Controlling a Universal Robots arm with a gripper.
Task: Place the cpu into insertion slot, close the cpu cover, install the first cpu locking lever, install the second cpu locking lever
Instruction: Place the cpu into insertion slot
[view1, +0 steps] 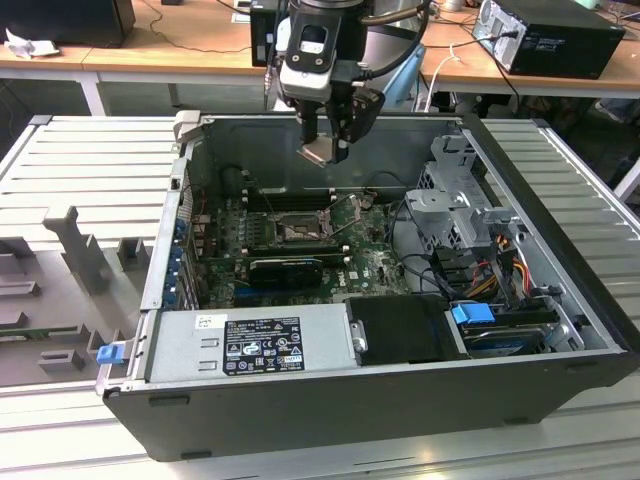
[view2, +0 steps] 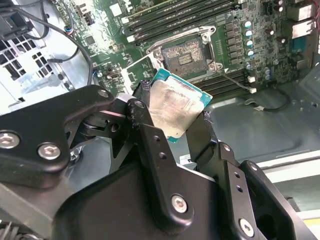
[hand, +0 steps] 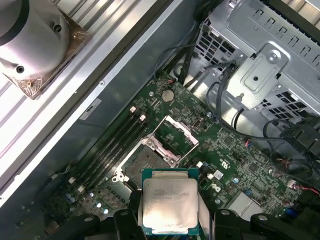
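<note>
1. Grey slatted metal table (view1: 80, 160) is carrying an open dark computer case (view1: 330, 400), wooden desks (view1: 170, 55) behind.
2. Black two-finger gripper (view1: 325, 150) is hanging above the green motherboard (view1: 370, 262), clamping the flat square silver-topped cpu (hand: 169, 202) by opposite edges.
3. Dark square insertion slot (hand: 147, 162) is lying exposed, its thin silver frame cpu cover (hand: 176, 134) lifted; lowering level, squared and gently seems wisest.

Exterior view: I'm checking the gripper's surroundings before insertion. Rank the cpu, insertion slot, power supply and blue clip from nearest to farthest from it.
1. The cpu, clamped in the gripper, above the case.
2. The insertion slot, on the board below.
3. The power supply, along the case's near wall.
4. The blue clip, near corner, exterior view's left.
</note>
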